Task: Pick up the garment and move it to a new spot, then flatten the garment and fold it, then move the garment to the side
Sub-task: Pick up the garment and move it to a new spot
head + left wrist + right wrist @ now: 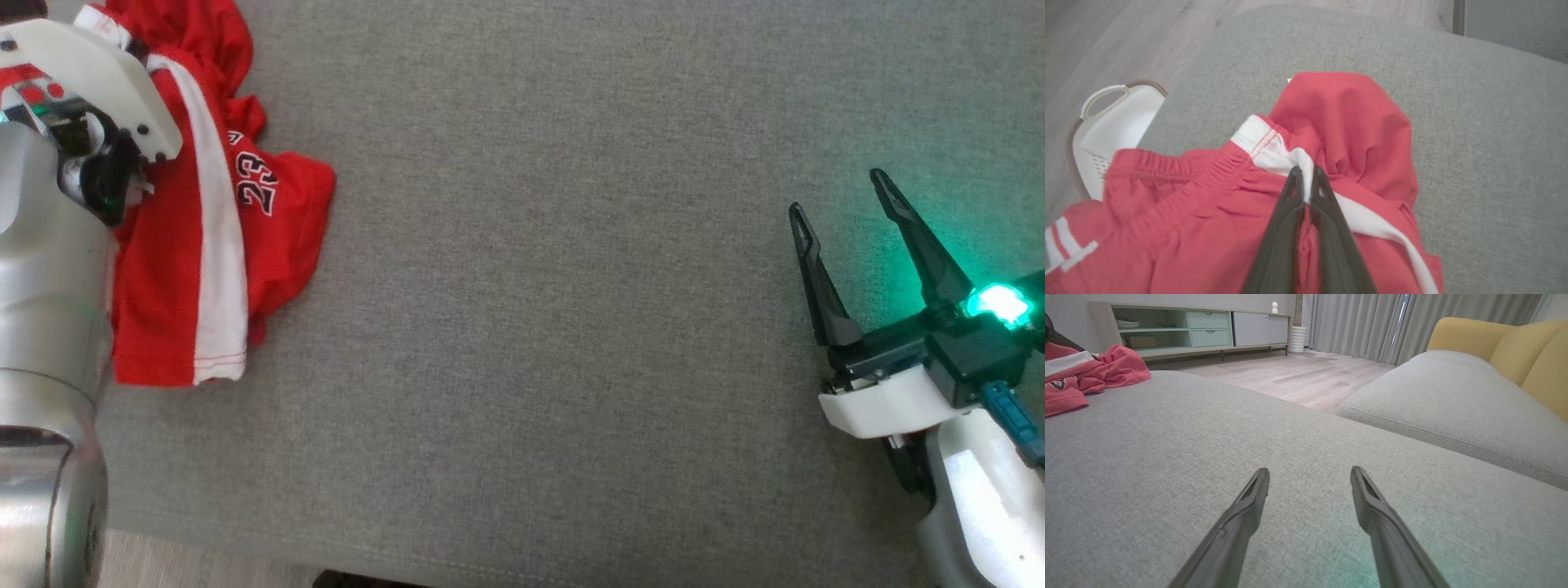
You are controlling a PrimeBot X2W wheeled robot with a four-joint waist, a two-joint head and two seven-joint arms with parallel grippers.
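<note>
The garment (220,237) is a pair of red shorts with a white side stripe and the number 23, crumpled at the far left of the grey cushion (555,327). In the left wrist view my left gripper (1306,173) is shut, pinching the garment (1347,122) at the white stripe beside the elastic waistband. The head view gives only that arm's white wrist housing over the cloth. My right gripper (841,192) stands open above bare cushion at the right, far from the shorts. In the right wrist view the right gripper (1309,477) is spread, with the garment (1090,373) at the far left.
A white perforated basket (1106,122) sits on the wooden floor beside the cushion's edge near the garment. A second grey cushion (1453,404) with a yellow backrest lies to the right. A low cabinet (1188,328) and curtains stand across the room.
</note>
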